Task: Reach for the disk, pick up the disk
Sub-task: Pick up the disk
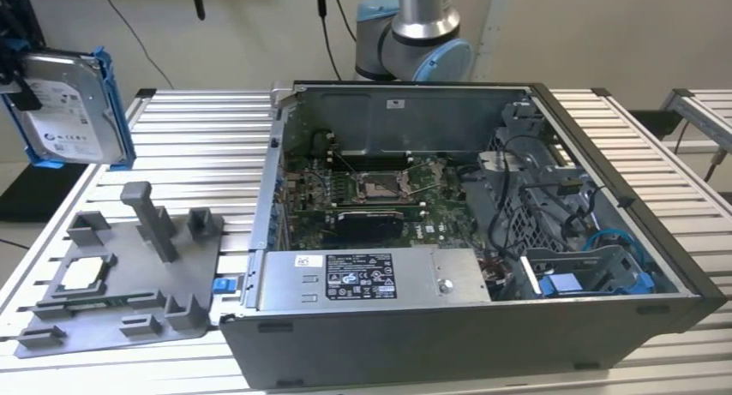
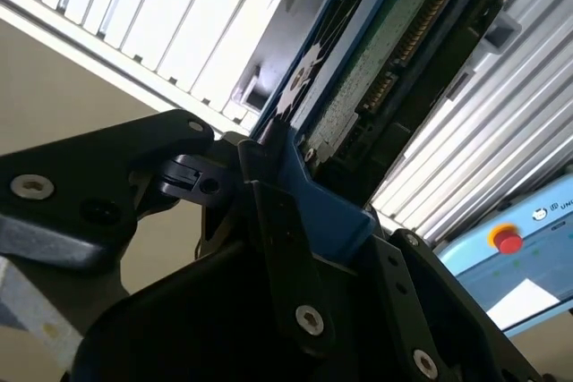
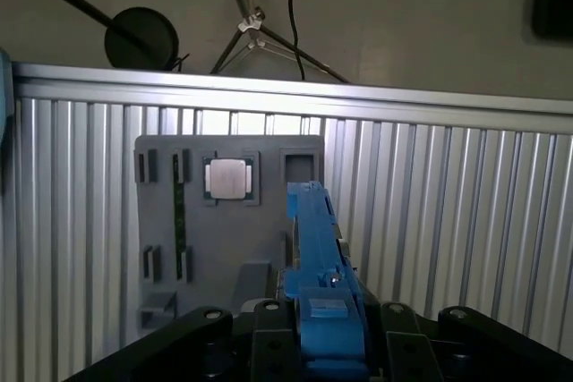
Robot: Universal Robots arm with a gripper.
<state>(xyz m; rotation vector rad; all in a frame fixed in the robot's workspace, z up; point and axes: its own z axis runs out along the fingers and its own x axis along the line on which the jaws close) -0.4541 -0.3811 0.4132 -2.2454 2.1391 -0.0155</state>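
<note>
The disk, a silver-grey drive with a white label in a blue bracket, hangs upright in the air above the table's corner, at the exterior view's far left. My gripper is shut on it from above. In the second wrist view the disk's green circuit board and blue bracket run between the black fingers. In the first wrist view the blue bracket's edge rises out of my gripper, high above the grey fixture.
Below the disk lies a grey fixture tray with upright posts and a square processor chip. An open computer case with a grey power-supply box takes up the middle of the slatted table. The arm's base stands behind it.
</note>
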